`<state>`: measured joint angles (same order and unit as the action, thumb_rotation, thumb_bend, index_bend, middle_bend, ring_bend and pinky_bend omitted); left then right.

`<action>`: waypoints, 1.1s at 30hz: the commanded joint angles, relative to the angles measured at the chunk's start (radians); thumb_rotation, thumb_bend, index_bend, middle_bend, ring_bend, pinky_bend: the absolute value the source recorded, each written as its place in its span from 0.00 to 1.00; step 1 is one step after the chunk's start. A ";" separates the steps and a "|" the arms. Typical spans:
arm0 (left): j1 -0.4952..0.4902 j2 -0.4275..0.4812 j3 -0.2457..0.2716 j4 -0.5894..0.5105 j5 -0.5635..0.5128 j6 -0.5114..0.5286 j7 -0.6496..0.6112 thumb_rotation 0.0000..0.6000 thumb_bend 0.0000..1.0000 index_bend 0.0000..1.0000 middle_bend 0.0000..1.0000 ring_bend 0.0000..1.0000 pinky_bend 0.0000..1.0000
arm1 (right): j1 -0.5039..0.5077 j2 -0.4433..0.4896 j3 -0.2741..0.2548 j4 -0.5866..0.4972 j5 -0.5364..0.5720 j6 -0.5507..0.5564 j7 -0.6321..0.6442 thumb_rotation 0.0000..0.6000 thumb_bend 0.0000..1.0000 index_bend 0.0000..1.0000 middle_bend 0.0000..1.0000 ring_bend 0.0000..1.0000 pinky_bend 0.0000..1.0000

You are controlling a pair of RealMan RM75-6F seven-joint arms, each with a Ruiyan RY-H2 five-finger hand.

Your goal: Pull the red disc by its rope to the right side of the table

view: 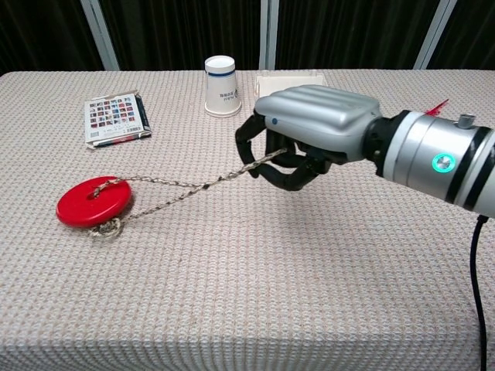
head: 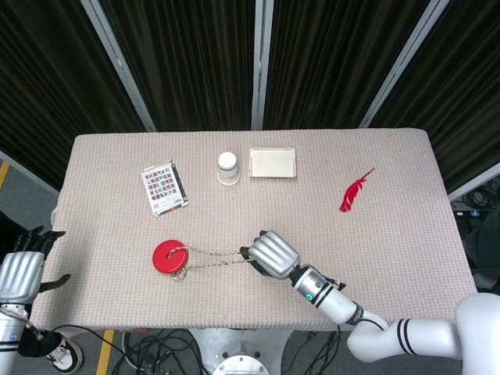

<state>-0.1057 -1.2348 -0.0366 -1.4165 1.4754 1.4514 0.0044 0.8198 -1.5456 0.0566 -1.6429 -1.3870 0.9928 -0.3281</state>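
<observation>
A beige woven table (head: 375, 250) is seen from above and from chest height. The red disc (view: 93, 202) lies flat at the near left of the table. Its rope (view: 186, 184) runs rightward from the disc's centre and rises off the cloth into the right hand (view: 309, 131), whose fingers (view: 282, 171) are curled around the rope's free end, grasping it just above the table near the middle. The rope looks nearly taut. The left hand (head: 22, 269) hangs off the table's near left corner, fingers apart, holding nothing.

The pull appears to be just starting: the disc is far from the right side. The next move calls for drawing the hand steadily rightward, low, with a firm grip, so the disc slides without flipping.
</observation>
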 commanded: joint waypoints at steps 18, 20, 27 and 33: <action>-0.008 -0.004 0.001 -0.015 0.006 -0.007 0.024 1.00 0.00 0.20 0.22 0.10 0.15 | -0.407 0.380 -0.132 0.079 0.047 0.321 0.330 1.00 0.55 1.00 0.94 0.65 0.52; -0.010 -0.005 0.002 -0.019 0.006 -0.010 0.031 1.00 0.00 0.20 0.22 0.10 0.15 | -0.438 0.377 -0.099 0.142 0.109 0.328 0.387 1.00 0.56 1.00 0.94 0.65 0.52; -0.014 -0.012 0.003 -0.026 0.002 -0.021 0.048 1.00 0.00 0.20 0.22 0.10 0.15 | -0.481 0.355 0.014 0.307 0.272 0.281 0.494 1.00 0.56 1.00 0.95 0.65 0.52; -0.015 -0.012 0.004 -0.028 0.001 -0.023 0.052 1.00 0.00 0.20 0.22 0.10 0.15 | -0.497 0.346 0.082 0.368 0.331 0.261 0.514 1.00 0.56 1.00 0.95 0.65 0.52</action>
<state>-0.1206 -1.2472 -0.0322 -1.4449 1.4763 1.4283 0.0562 0.3295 -1.1961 0.1266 -1.2838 -1.0654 1.2605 0.1805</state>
